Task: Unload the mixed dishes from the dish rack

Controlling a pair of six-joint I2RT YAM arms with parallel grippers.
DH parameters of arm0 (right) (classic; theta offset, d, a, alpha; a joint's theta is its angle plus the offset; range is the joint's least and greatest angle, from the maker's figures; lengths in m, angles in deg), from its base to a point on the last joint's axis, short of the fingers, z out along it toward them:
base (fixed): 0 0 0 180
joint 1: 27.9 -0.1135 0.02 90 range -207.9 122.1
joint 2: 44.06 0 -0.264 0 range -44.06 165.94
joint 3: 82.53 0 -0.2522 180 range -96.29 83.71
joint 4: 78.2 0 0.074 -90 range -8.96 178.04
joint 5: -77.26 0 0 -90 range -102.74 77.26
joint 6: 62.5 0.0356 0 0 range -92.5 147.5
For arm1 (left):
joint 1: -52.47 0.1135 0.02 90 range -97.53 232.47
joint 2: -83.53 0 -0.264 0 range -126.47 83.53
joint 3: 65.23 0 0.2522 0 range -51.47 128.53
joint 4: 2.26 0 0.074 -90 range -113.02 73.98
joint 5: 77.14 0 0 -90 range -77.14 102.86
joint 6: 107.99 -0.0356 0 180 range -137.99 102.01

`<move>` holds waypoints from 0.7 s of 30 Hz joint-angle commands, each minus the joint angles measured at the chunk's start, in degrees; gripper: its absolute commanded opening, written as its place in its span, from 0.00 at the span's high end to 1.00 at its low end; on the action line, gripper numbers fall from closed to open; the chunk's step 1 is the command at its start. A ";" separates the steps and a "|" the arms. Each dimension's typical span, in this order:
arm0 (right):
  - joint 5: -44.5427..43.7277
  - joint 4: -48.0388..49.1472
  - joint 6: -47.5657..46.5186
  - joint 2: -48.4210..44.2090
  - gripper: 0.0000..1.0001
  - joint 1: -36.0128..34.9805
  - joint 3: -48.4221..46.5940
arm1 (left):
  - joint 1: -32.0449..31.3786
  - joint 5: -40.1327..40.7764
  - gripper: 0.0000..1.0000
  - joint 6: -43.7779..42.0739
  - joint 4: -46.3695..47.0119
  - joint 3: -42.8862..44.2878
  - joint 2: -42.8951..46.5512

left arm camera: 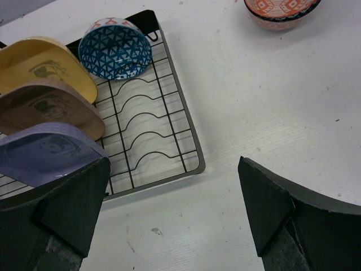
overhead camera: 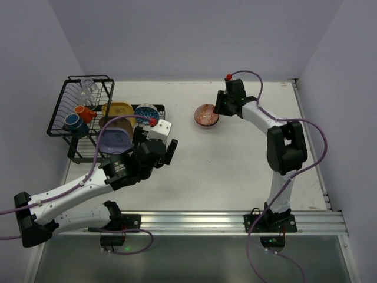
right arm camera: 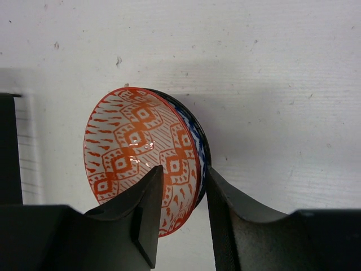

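1. The reddish bowl (right arm camera: 141, 152) sits on the table (overhead camera: 235, 171), well apart from the dish rack (left arm camera: 194, 141). A dark rim with a strip of blue pattern shows behind it. I cannot tell whether that is its own outside or a second bowl beneath.
2. The right gripper (right arm camera: 181, 175) straddles the bowl's rim, one finger inside and one outside. I cannot tell whether the pads press on it.
3. In the rack's flat tray a blue-white bowl (left arm camera: 115, 49) leans at the far end. The yellow plate (left arm camera: 48, 65), tan plate (left arm camera: 51, 110) and lavender plate (left arm camera: 48, 149) stand in a row, and the left wrist view cuts off their left sides.
4. In the raised basket are an orange mug (overhead camera: 86, 112), a dark mug (overhead camera: 74, 121) and clear glass (overhead camera: 88, 89). The glass is too faint to tell whether it is one piece or two.
5. The left gripper (left arm camera: 175, 214) hangs with its jaws spread wide and nothing between them. It is above the table just beside the tray's near corner, and one finger hides the lavender plate's lower edge.
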 commanded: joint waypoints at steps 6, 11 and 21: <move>-8.23 -1.70 -4.21 -2.37 0.63 -1.58 -2.65 | 0.56 -0.18 0.00 0.09 2.59 0.03 -0.25; -10.70 -1.35 -3.68 -3.08 0.80 -1.84 -1.68 | 0.47 -0.26 0.00 0.18 2.59 0.12 -0.60; -7.63 1.28 -1.13 -2.73 0.97 -2.02 3.07 | 0.47 -0.79 0.00 2.98 2.33 1.43 -1.13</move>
